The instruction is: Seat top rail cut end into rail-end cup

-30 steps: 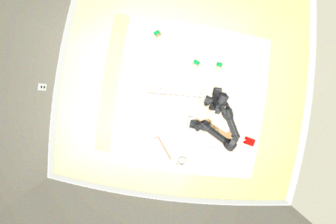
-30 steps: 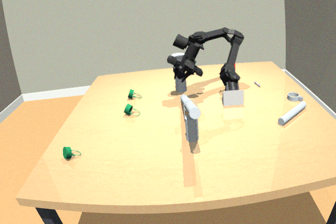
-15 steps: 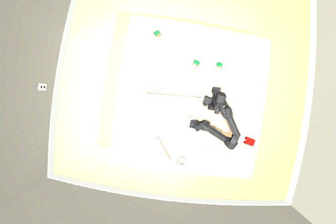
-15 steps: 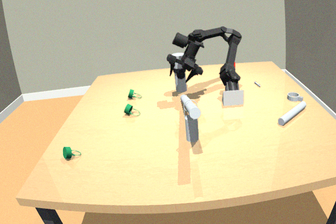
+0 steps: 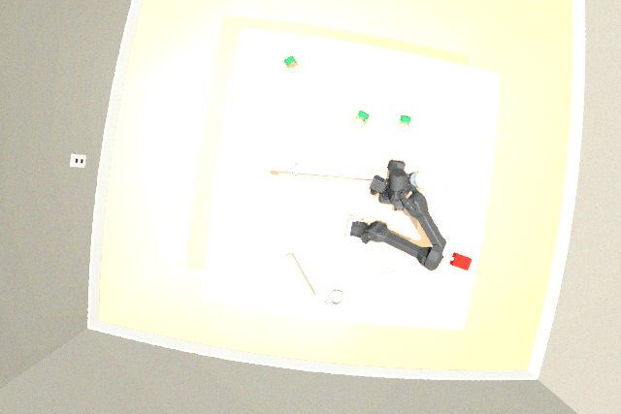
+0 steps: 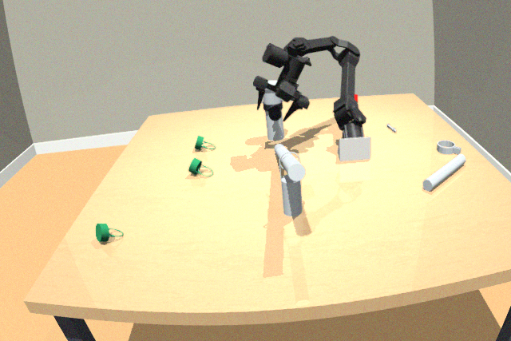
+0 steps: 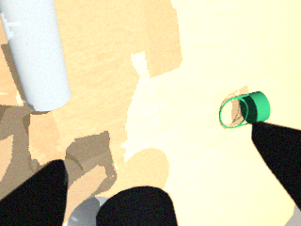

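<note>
The rail passes through the loop at the short post. The rail's far end is bare and apart from the dark rail-end cup. The cup hangs on the dark brace band, high on the big post and a little below its pale top. My gripper is wide open, its fingers on either side of the cup, nothing held and clear of the rail. Whether a finger touches the cup cannot be told. Glare hides much of the rail in the top view.
Three green loop caps lie on the table. A loose grey tube, a clamp ring and a small pin lie on the arm base's other side. A red block is beyond the arm's elbow.
</note>
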Robot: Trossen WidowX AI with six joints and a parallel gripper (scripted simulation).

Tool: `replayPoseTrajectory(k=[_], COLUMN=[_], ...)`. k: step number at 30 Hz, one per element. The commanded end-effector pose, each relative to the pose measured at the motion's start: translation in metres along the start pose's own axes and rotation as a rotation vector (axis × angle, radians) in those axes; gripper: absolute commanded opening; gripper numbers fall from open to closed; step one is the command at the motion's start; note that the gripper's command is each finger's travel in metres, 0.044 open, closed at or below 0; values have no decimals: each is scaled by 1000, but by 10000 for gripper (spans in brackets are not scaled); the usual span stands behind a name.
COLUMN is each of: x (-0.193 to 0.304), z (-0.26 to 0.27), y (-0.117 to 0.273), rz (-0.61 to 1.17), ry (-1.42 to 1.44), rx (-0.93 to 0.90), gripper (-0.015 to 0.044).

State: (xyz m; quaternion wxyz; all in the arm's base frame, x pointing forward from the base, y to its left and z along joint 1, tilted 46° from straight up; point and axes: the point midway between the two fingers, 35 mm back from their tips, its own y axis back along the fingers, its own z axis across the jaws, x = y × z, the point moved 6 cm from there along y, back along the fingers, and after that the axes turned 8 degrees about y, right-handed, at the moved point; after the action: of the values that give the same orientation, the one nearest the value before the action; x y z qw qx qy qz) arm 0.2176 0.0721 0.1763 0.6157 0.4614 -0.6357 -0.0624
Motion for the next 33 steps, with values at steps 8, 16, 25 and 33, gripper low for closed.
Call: replayPoseTrajectory(k=[8, 16, 25, 33], x=[-48, -90, -113, -113], z=[-29, -39, -40, -40], y=[37, 71, 88, 88], rz=[-50, -48, -37, -37], ry=[-658, -1140, -1446, -1446], rx=[-14, -30, -29, -29], gripper=[440, 440, 440, 440])
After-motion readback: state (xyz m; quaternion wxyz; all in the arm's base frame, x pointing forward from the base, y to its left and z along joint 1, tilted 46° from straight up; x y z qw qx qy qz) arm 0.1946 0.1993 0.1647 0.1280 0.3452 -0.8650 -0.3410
